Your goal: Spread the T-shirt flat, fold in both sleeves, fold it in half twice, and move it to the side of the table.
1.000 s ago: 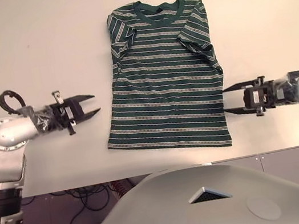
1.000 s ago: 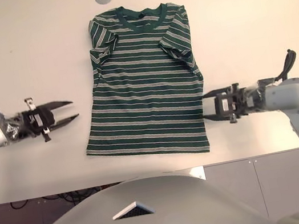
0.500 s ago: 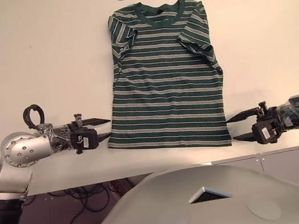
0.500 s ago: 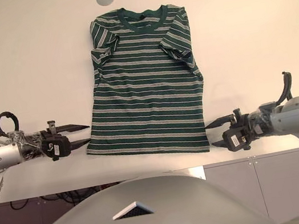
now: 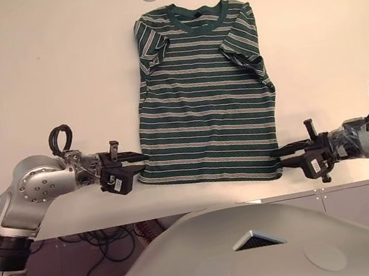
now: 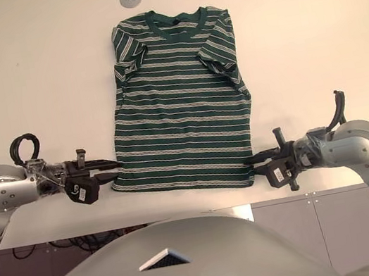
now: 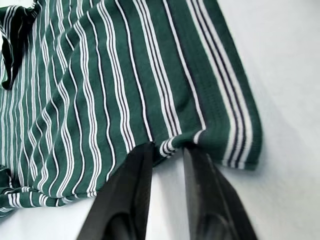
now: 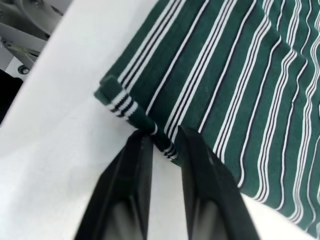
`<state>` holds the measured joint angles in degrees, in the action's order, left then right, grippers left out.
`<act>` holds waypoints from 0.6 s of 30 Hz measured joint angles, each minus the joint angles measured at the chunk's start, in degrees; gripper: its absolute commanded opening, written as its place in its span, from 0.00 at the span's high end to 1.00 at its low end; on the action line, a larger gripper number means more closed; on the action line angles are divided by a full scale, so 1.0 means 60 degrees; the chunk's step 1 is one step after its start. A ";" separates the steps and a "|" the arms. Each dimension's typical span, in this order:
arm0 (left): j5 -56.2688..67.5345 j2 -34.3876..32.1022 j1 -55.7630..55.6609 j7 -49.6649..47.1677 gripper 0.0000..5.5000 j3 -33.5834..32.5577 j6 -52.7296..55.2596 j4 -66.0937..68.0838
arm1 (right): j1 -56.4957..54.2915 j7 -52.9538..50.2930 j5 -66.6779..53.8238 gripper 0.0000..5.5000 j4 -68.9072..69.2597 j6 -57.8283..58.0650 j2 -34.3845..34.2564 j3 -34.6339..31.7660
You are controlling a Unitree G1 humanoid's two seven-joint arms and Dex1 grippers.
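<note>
Grasping one near hem corner each, left jaws and right jaws pinch the striped T-shirt (image 5: 203, 99).

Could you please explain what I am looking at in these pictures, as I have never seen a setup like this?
This is a humanoid robot with two arms, each ending in two fingers. Two pictures come from cameras on its head, looking down at a white table; the other two come from cameras on its wrists. A green striped T-shirt lies flat, sleeves folded in. The left fingers and right fingers each pinch its near hem close to a corner.
</note>
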<state>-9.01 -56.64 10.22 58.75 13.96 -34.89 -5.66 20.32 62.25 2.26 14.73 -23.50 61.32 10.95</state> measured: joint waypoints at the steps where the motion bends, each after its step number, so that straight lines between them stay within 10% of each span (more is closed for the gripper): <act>1: -0.0015 -0.0001 -0.0079 0.0020 0.94 0.0079 -0.0007 0.0014 | -0.0021 0.0010 -0.0114 0.97 0.0055 0.0283 -0.0006 0.0013; 18: 0.5550 -0.2473 0.1973 0.3025 0.99 -0.0459 0.7363 -0.3372 | 0.0618 0.1483 -0.4180 1.00 0.2343 0.6793 0.0563 -0.0339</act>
<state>24.29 -71.48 22.06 76.90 11.20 9.29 -25.90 24.03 71.14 -22.82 28.79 17.26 64.70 8.91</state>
